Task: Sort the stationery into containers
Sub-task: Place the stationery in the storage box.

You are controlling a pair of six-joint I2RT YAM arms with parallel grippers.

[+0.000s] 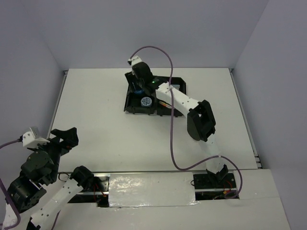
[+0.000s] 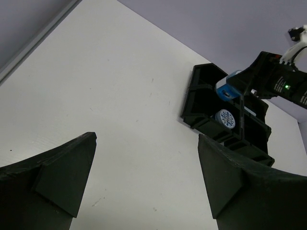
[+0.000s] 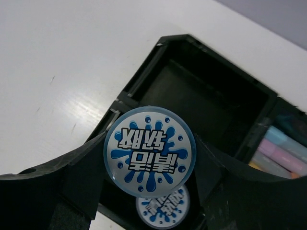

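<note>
My right gripper (image 3: 149, 165) is shut on a round blue-and-white tub of cleaning gel and holds it above the near-left compartment of the black tray (image 3: 139, 79). A second tub lies in that compartment, right under the held one. Pastel markers (image 3: 280, 153) lie in a compartment to the right. The compartment beyond (image 3: 201, 105) looks empty. In the top view the right gripper (image 1: 139, 86) hangs over the tray (image 1: 129, 103), with the lying tub (image 1: 146, 101) visible. My left gripper (image 1: 64, 139) is open and empty at the near left, far from the tray.
The left wrist view shows bare white table between the open fingers (image 2: 62, 167), and the tray (image 2: 192, 108) with the right arm (image 2: 283, 84) over it farther off. A purple cable (image 1: 171, 120) loops from the right arm. Walls bound the table.
</note>
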